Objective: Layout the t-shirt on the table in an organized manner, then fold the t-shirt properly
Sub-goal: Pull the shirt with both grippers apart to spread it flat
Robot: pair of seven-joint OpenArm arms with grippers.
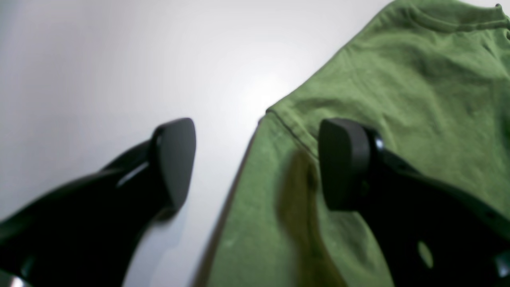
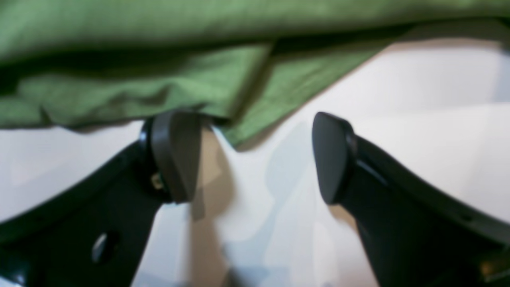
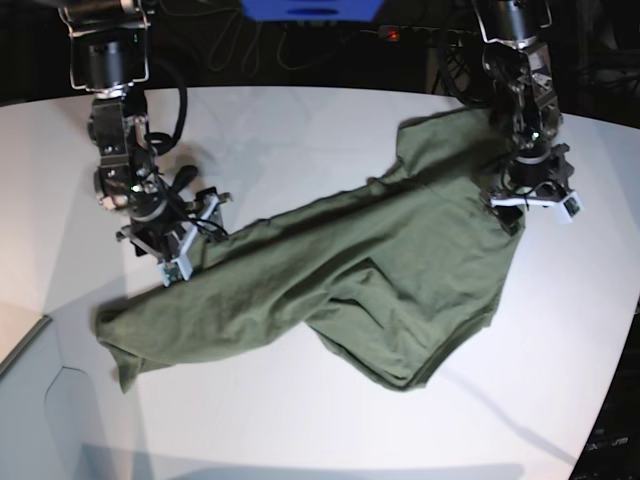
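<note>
The olive-green t-shirt (image 3: 380,290) lies crumpled in a diagonal band across the white table (image 3: 300,130), with one end at the lower left and its neck toward the upper right. My left gripper (image 3: 535,213) hovers open at the shirt's right edge. In the left wrist view the left gripper (image 1: 259,163) straddles a seamed edge of the t-shirt (image 1: 398,79), one finger over cloth and the other over bare table (image 1: 99,59). My right gripper (image 3: 193,240) stands open at the shirt's upper-left edge. In the right wrist view a corner of the t-shirt (image 2: 131,87) hangs just ahead of the right gripper (image 2: 255,157).
The curved front edge of the table (image 3: 40,330) drops away at the lower left. A blue object (image 3: 310,8) and dark cables (image 3: 230,45) sit behind the far edge between the two arm bases.
</note>
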